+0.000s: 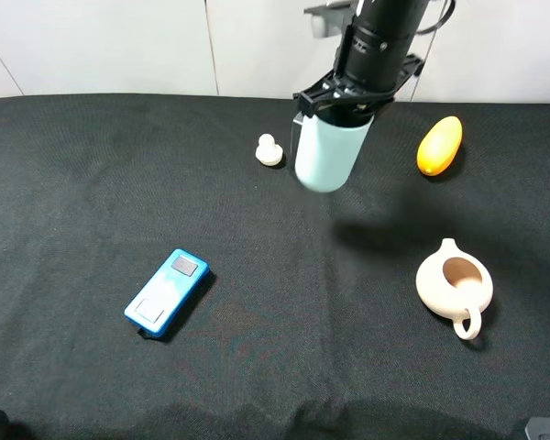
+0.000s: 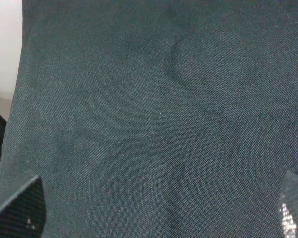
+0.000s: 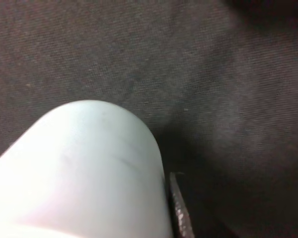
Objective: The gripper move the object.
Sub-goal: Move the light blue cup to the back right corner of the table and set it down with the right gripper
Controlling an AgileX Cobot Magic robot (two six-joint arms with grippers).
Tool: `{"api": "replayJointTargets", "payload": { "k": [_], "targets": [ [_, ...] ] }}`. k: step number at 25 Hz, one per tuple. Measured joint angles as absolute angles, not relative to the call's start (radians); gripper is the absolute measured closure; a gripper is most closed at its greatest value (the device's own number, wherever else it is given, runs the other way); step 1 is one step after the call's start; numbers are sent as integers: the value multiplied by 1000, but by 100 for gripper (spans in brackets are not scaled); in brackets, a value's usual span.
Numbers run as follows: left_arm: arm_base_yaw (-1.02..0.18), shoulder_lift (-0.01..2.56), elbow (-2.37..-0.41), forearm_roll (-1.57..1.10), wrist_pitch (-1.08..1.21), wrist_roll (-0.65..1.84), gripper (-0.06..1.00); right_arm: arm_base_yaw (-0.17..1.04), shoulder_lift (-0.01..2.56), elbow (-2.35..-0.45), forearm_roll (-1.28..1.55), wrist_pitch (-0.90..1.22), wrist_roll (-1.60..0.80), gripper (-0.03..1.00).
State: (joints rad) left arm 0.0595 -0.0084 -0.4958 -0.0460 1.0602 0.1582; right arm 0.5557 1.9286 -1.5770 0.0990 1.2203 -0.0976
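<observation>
Gripping the light teal cup (image 1: 328,158) by its upper end, the right end effector (image 1: 341,103) was closed on it, at the tip of the thick black arm that came in from the far side of the table (image 1: 82,183). The cup hung with its closed end downward and tilted slightly. It appeared clear of the black cloth, since its shadow (image 1: 385,229) lay apart from it on the nearer right side. In the right wrist view the cup's pale rounded body filled the near field, with one dark finger (image 3: 178,207) just beside its wall and only cloth beyond.

Around the cup, on the far half of the table:
- a small white knob-shaped piece (image 1: 269,150) just to its left
- an orange fruit-shaped object (image 1: 439,145) to its right, well apart

Nearer the camera:
- a beige pot with handle and spout (image 1: 454,284) on the right, upright, mouth open upward
- a flat blue rectangular device (image 1: 167,291) on the left, lying diagonally

The left end effector (image 2: 156,208) was open and held nothing. Its two fingertips (image 2: 21,210) stood wide apart, with wrinkled black cloth between them and the table's edge in view.
</observation>
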Motion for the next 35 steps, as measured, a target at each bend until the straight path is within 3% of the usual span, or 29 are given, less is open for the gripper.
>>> {"api": "replayJointTargets", "payload": {
  "k": [11, 35],
  "targets": [
    [59, -8, -496, -46, 1060, 158, -5, 497, 1904, -1609, 8, 1221, -79, 93],
    [59, -8, -496, -46, 1060, 158, -5, 75, 1904, -1609, 0, 1221, -79, 93]
  ]
}}
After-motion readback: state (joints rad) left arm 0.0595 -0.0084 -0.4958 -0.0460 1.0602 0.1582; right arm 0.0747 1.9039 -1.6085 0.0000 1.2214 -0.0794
